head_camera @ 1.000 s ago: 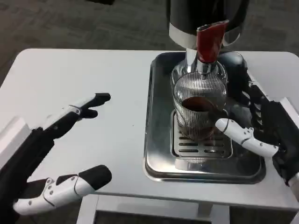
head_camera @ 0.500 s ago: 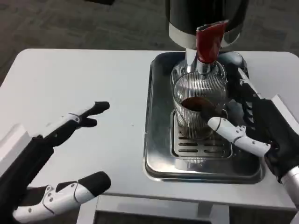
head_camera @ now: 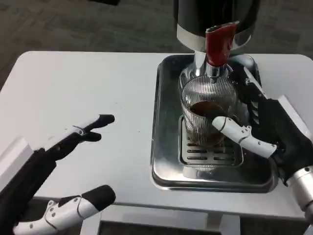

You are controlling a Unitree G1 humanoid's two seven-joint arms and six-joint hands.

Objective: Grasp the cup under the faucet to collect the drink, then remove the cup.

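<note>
A ribbed clear glass cup holding dark drink stands on the drip grate of a steel tray, right under the faucet with its red handle. My open right hand reaches around the cup from the right. Its white thumb lies across the cup's front and its black fingers are spread open beside the right side. At the lower left, over the table's front edge, my left hand holds nothing, its fingers spread apart.
The dark dispenser body rises behind the tray at the top. The white table stretches bare to the left of the tray. Grey carpet lies beyond the table's far edge.
My right hand has moved left and come in around the cup, with the thumb sliding across its front. The left hand has sunk slightly toward the front edge.
</note>
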